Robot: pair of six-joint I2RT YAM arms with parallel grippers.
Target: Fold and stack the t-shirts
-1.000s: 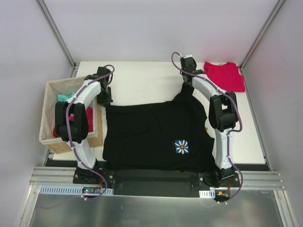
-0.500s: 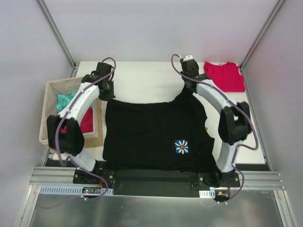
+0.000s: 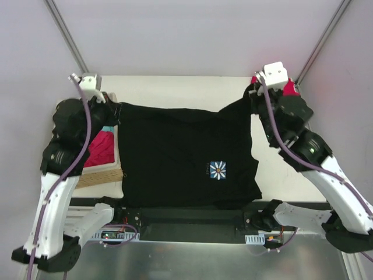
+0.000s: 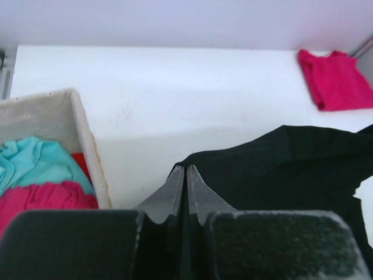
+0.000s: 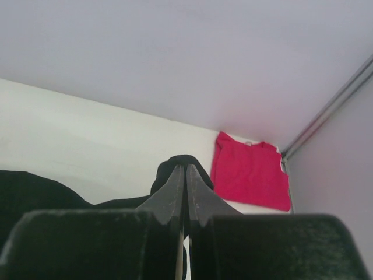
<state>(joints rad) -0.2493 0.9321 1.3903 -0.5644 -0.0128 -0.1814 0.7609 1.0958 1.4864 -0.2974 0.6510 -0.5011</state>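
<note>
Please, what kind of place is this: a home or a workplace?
Probably a robot test booth, not a home: a white table boxed in by plain pale walls, two robot arms mounted on a metal rail, and a basket of clothes.

No word, number or brand can be read anywhere; the only sign is a small pale daisy-like emblem (image 3: 218, 170) on a blue square, printed near the right edge of the large black cloth t-shirt (image 3: 169, 149)
</note>
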